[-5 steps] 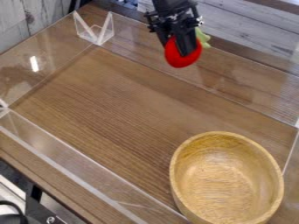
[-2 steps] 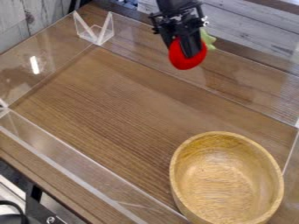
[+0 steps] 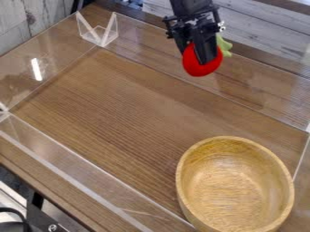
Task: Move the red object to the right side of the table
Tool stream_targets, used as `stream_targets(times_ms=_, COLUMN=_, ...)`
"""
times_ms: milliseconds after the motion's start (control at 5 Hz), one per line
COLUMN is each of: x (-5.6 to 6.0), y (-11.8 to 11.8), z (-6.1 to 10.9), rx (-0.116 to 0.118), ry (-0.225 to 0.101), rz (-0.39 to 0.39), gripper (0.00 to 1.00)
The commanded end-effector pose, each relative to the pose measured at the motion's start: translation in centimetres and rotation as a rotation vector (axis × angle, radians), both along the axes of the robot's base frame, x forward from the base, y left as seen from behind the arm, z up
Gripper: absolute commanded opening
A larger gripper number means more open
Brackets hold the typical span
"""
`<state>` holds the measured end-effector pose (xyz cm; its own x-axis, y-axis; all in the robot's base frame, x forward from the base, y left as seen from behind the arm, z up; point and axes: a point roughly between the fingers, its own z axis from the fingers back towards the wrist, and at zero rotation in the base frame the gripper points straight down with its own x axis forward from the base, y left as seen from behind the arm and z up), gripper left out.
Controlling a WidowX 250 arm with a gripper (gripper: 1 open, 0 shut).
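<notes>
Strawberry toy [image 3: 202, 63] is in my gripper [image 3: 198, 45], fingers closed around it, green leafy tip [image 3: 224, 43] poking out on the right. Changed: over the last second we shift from farther left to farther right in the camera view, and a bit nearer the camera. Good for the task if the camera's right is the side meant; can't confirm that. Toy is at the far part of the wood-grain tabletop [image 3: 109, 109], right of centre, looks lifted; exact clearance can't tell. Next, I judge: more rightward travel, then lower and let go. Risk: the rounded toy rolls on release.

Counts, left to right: black cable at bottom-left corner [image 3: 14, 217], at least one, cut off by the edge; clear plastic holder [image 3: 100, 31], one; gripper, one; strawberry toy, one; round wooden bowl [image 3: 235, 188], one, near right, well apart from the toy.
</notes>
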<state>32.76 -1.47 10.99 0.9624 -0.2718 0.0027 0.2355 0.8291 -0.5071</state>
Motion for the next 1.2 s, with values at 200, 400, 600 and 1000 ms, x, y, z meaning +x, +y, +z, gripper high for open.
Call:
stream_targets(times_ms=200, x=-0.6, y=-0.8, z=2.2, rx=0.018, ry=-0.059, rz=-0.036, gripper=0.0)
stream_targets(times_ms=400, x=-1.0, y=-1.1, z=1.5, rx=0.024, ry=-0.039, rz=-0.046, gripper=0.0)
stream_targets(times_ms=600, x=-1.3, y=-1.7, z=0.8, rx=0.027, ry=-0.022, rz=-0.067, gripper=0.0)
stream_targets(times_ms=1000, x=-1.6, y=-6.1, z=-0.9, rx=0.031, ry=0.006, rz=-0.199, gripper=0.0)
